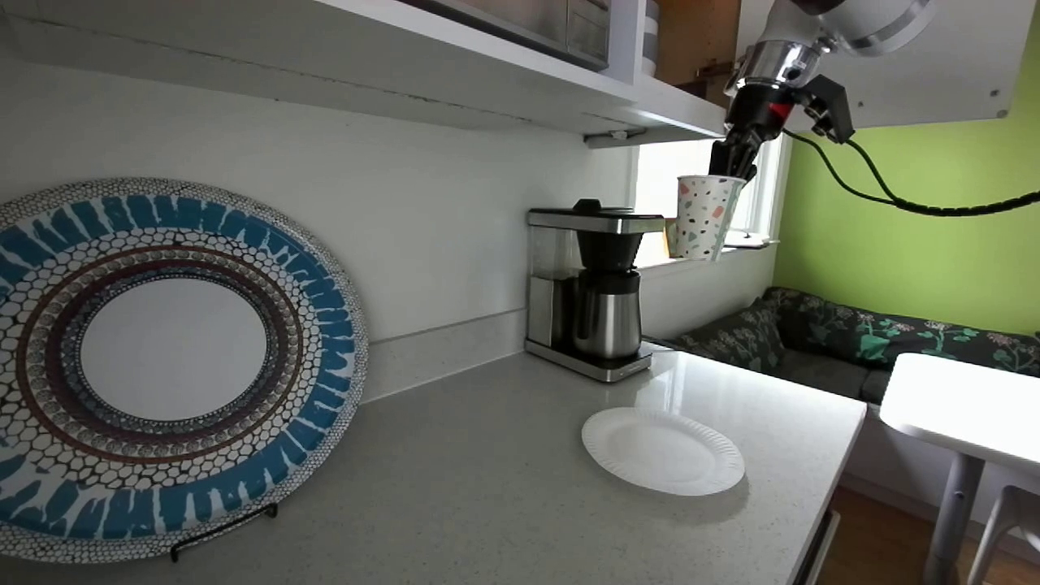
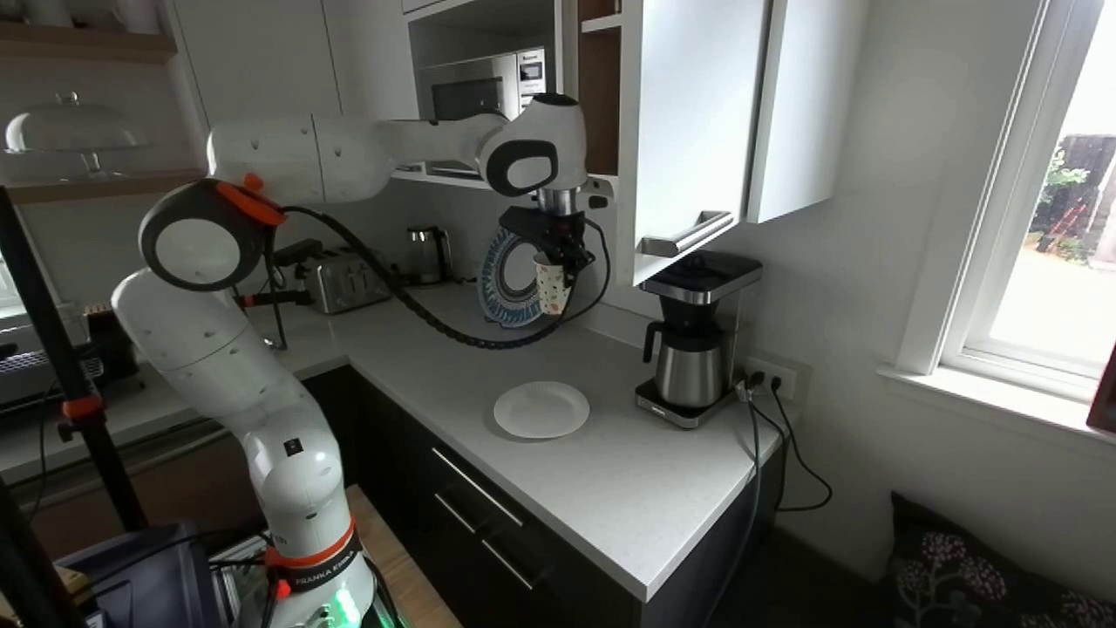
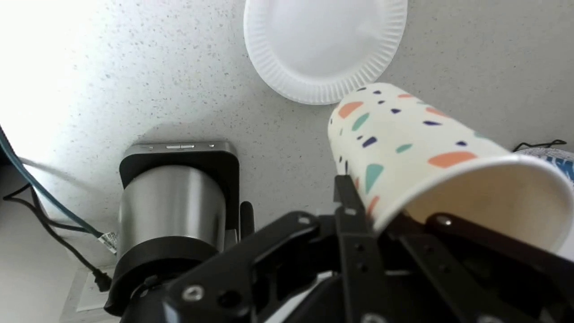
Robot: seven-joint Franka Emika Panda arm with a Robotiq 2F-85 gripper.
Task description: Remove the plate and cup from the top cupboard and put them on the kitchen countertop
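My gripper (image 1: 734, 162) is shut on the rim of the cup (image 1: 705, 219), a pale tumbler with coloured speckles. In the wrist view, one finger lies outside the cup wall (image 3: 403, 130) and the other goes inside the cup, partly hidden. The cup hangs slightly tilted, mouth up, well above the kitchen countertop (image 1: 455, 496). The white plate (image 1: 662, 451) lies flat on the countertop, below the cup; it shows also in an exterior view (image 2: 542, 410). The top cupboard (image 2: 602, 105) has its door open, with a wood-coloured interior. The gripper is outside it, near its lower edge.
The coffee maker (image 1: 605, 317) stands against the wall beyond the plate, with cords (image 2: 785, 436) behind it. A large blue-rimmed decorative plate (image 1: 325, 325) leans on a stand. The open cupboard door (image 2: 697, 131) hangs beside the arm. A black cable (image 2: 436, 327) loops from the arm.
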